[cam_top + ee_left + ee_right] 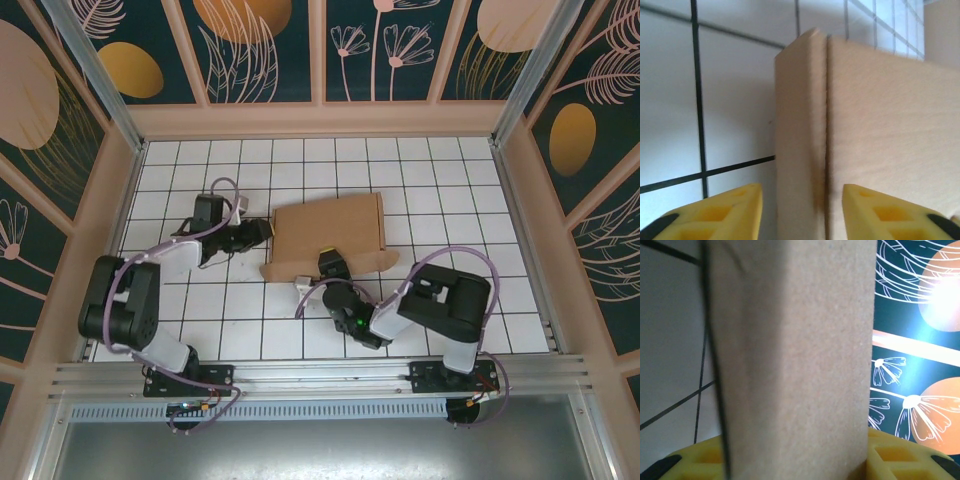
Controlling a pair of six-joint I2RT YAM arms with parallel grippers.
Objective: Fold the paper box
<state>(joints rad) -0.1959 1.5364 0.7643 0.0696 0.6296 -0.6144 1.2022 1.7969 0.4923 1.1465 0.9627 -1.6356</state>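
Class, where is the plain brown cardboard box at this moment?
In the top view the brown cardboard box lies mid-table on the white gridded tabletop, the left gripper at its left edge and the right gripper at its near edge.

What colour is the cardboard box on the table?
It's a plain brown cardboard box, unprinted; top view shows best.

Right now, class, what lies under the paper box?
The white gridded table shows all around the paper box; whatever lies beneath it is covered by cardboard.
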